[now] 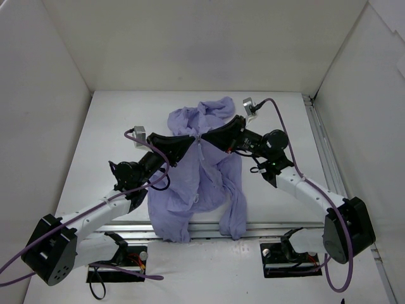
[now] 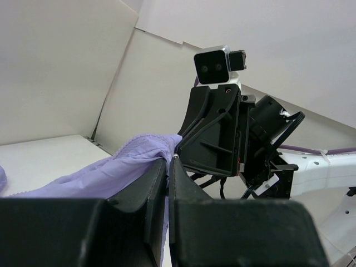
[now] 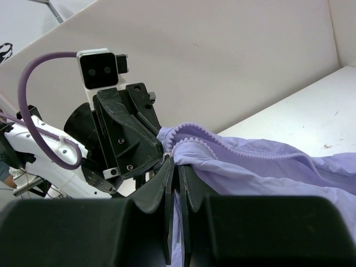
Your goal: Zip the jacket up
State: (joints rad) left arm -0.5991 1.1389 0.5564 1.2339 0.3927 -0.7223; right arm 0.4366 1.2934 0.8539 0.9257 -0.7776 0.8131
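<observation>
In the middle of the overhead view, we see the jacket lying crumpled on the white table. Its upper part is bunched toward the top centre of the frame, and its lower part and one sleeve reach down to the metal rail at the lower centre. The two arms reach in from the lower left and lower right corners and meet tip to tip over the upper front of the garment. The left gripper and the right gripper stand just beside each other at the front opening. In the left wrist view we find the left fingers pressed together, with a strip of lavender cloth pinched in the narrow slit between them and the other gripper facing close behind. In the right wrist view the right fingers are likewise clenched on the fabric, right where a curved row of zipper teeth rises at the centre of the frame. From there the cloth drapes away toward the right of that frame. A purple cable loops from the right wrist.
</observation>
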